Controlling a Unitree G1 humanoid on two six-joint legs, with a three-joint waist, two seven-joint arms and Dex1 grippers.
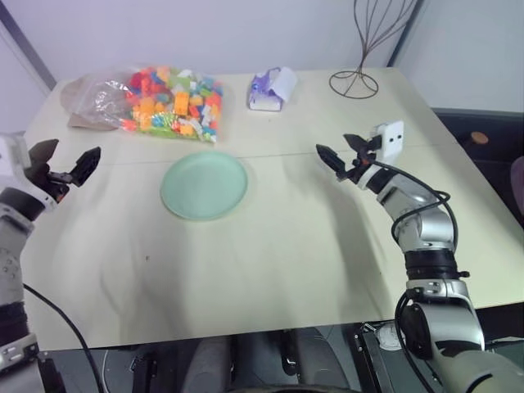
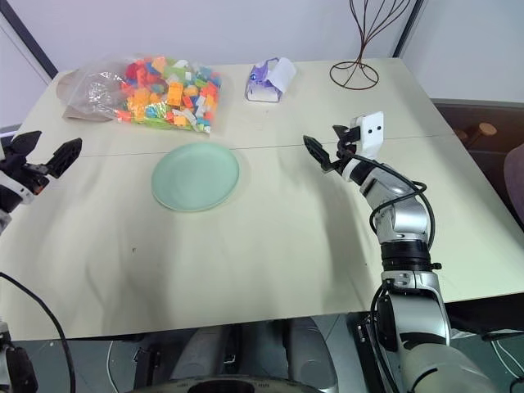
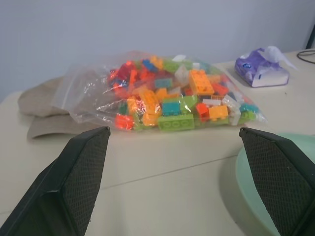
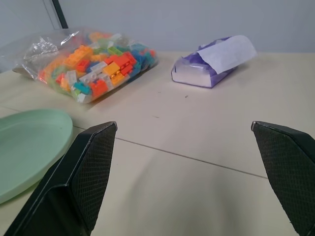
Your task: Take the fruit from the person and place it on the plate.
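Note:
A round, pale mint-green plate point(image 1: 203, 186) lies flat on the beige table point(image 1: 270, 246), left of centre. My left gripper point(image 1: 72, 155) hovers above the table's left edge, well left of the plate, fingers wide open with nothing between them. Over on the right, beyond the plate, my right gripper point(image 1: 334, 146) is raised above the table and pointing toward the middle, also open and empty. The plate's rim point(image 3: 246, 172) shows beside the left fingers in the left wrist view, and the plate point(image 4: 29, 142) lies off to the side in the right wrist view. The fruit and the person are out of view.
A clear bag of coloured toy blocks point(image 1: 172, 102) lies behind the plate, partly over a brown cloth cap point(image 1: 82, 110). A purple tissue pack point(image 1: 270, 88) and a wire stand point(image 1: 354, 82) sit at the back. The table's front edge point(image 1: 246, 327) is near me.

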